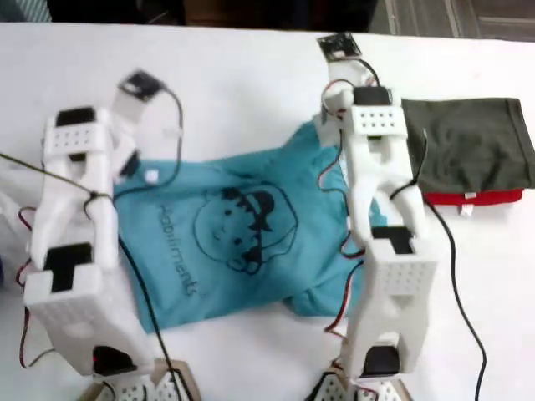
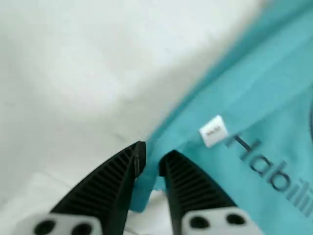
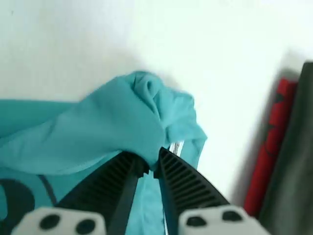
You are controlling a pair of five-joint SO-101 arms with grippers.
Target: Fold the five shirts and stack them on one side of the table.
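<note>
The white worktop (image 1: 251, 75) carries a teal shirt (image 1: 251, 284) spread at its centre. At 3 o'clock lies a folded dark green shirt (image 1: 472, 146) on a red one (image 1: 485, 198). The left gripper (image 2: 152, 155) pinches the teal shirt's 10 o'clock edge; the right gripper (image 3: 152, 164) is clamped on bunched teal fabric at 1 o'clock.

Looks like a robotics lab: white table (image 1: 251, 75), exposed cables (image 1: 454, 246) on printed arms (image 1: 380, 192).
</note>
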